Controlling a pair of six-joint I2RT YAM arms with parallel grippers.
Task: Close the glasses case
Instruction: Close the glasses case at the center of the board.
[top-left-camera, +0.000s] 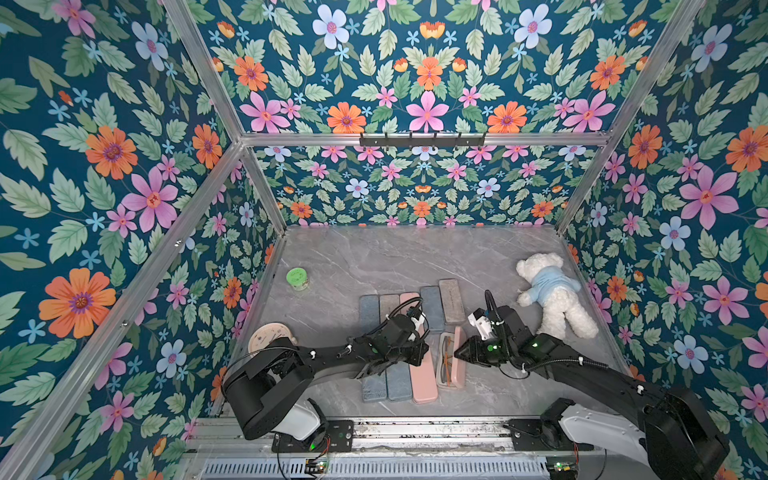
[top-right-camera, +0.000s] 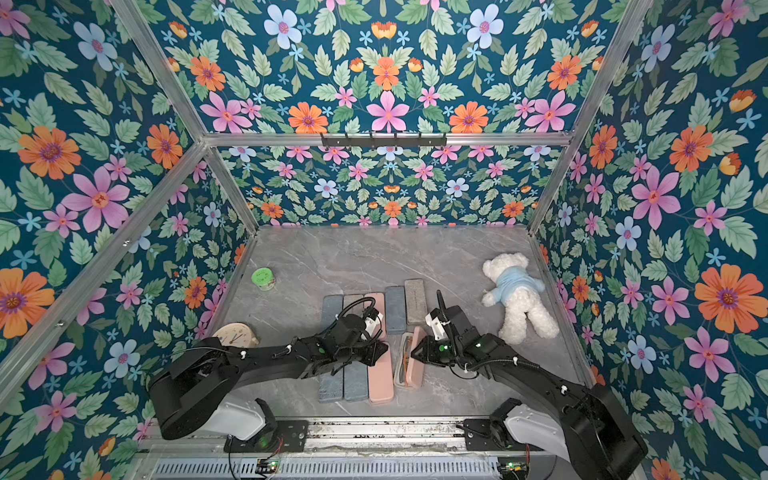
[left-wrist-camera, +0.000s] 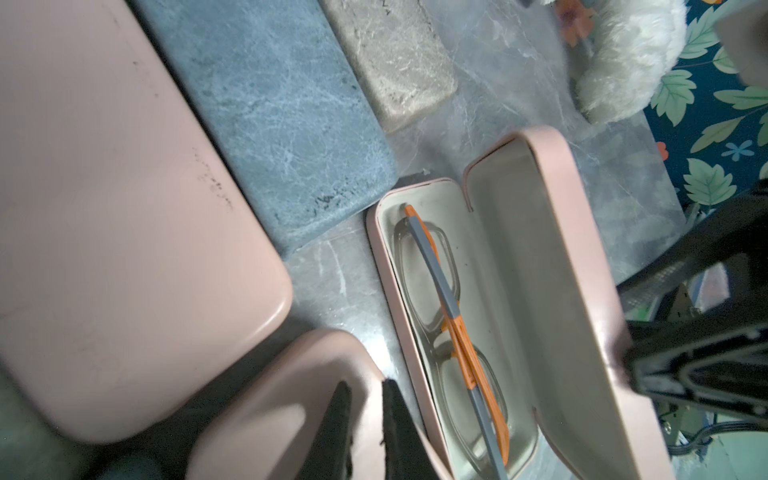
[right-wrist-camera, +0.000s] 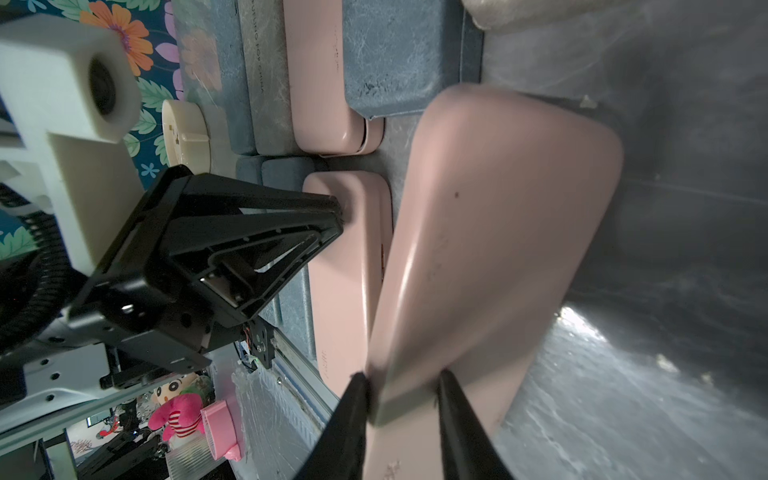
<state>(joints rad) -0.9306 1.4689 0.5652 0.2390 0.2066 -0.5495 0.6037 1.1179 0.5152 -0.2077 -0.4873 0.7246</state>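
Right wrist view: right gripper (right-wrist-camera: 401, 384) at outside of case lid (right-wrist-camera: 498, 228), bare tabletop (right-wrist-camera: 665, 395) beyond.

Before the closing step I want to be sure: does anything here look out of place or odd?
Nothing looks spilled or broken. Only one pink hard-shell glasses case stands open, lid raised with the right gripper at its outside; the orange-and-grey glasses lie inside it.

Grey marbled worktop (top-left-camera: 395, 253): bare across its far middle and between open pink hard-shell glasses case (top-left-camera: 459, 374) and white plush bear (top-left-camera: 555, 299). Closed pink case (top-left-camera: 423, 382) leaves a narrow gap beside it; blue textured case (top-left-camera: 432, 307) and grey textured case (top-left-camera: 452, 299) crowd the far end.
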